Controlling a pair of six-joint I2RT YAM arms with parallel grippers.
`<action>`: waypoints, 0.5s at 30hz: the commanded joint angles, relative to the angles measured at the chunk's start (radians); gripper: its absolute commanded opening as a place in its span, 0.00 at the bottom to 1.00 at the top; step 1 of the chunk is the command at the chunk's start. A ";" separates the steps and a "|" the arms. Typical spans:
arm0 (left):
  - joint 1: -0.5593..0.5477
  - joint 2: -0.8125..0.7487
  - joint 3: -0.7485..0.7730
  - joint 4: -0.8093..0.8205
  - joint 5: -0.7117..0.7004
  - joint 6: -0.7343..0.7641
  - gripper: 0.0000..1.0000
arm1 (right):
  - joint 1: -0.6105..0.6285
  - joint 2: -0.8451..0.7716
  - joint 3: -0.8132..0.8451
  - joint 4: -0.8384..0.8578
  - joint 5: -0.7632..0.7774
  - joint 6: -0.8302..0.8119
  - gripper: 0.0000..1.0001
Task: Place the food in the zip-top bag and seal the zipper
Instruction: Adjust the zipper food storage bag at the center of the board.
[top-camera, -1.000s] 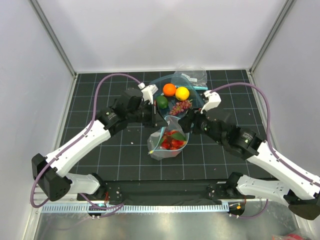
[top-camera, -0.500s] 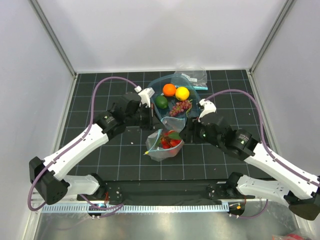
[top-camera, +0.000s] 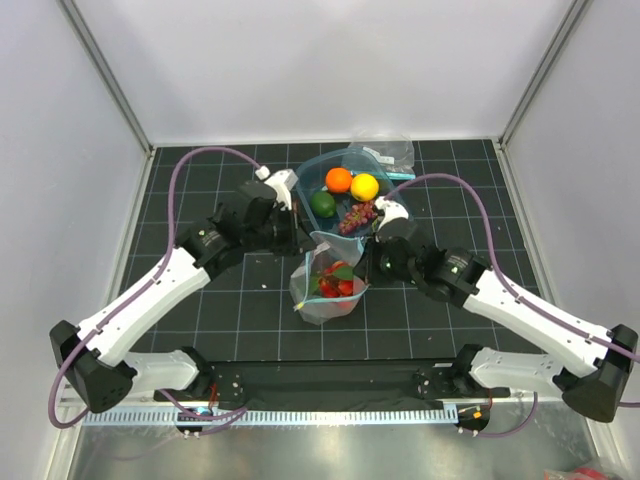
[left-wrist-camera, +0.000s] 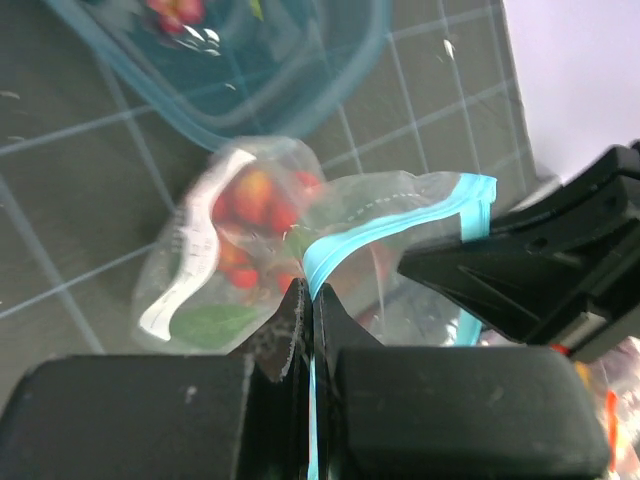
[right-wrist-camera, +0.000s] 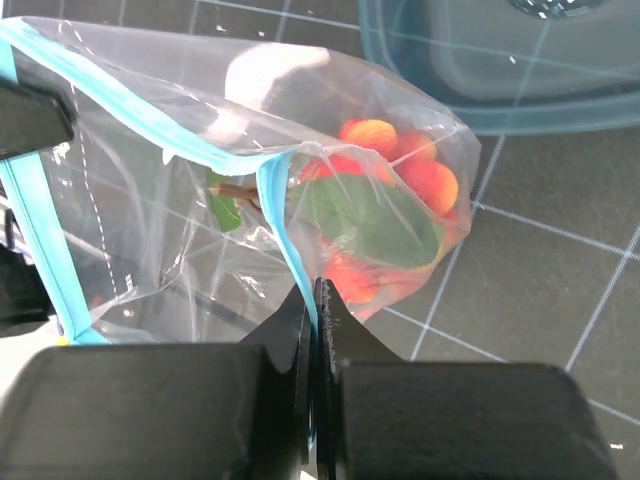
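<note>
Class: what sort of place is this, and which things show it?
Probably a robotics lab bench: two robot arms, a black gridded mat between white panels, toy fruit in a tub.

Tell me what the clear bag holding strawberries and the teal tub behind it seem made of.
The zip-top bag looks like thin, glossy plastic film: see-through, creased and glinting, with a thicker-looking teal zipper. The tub appears to be rigid translucent teal plastic, since the grid shows through its wall.

One orange (top-camera: 339, 179), one lemon (top-camera: 365, 186), one lime (top-camera: 323, 204), one grape bunch (top-camera: 360, 215), one tub (top-camera: 318, 181), one zip-top bag (top-camera: 322, 302) holding strawberries (top-camera: 336, 284) too bunched to count, and one smaller bag (top-camera: 392, 152) at the tub's one o'clock.
</note>
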 joint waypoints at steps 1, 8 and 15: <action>0.016 -0.037 0.095 -0.081 -0.131 0.043 0.00 | 0.006 0.033 0.114 0.030 -0.028 -0.021 0.01; 0.081 -0.075 0.174 -0.280 -0.329 0.052 0.01 | 0.016 0.246 0.448 -0.003 -0.130 -0.084 0.01; 0.139 -0.161 0.040 -0.221 -0.227 0.007 0.01 | 0.043 0.299 0.607 -0.091 -0.004 -0.154 0.01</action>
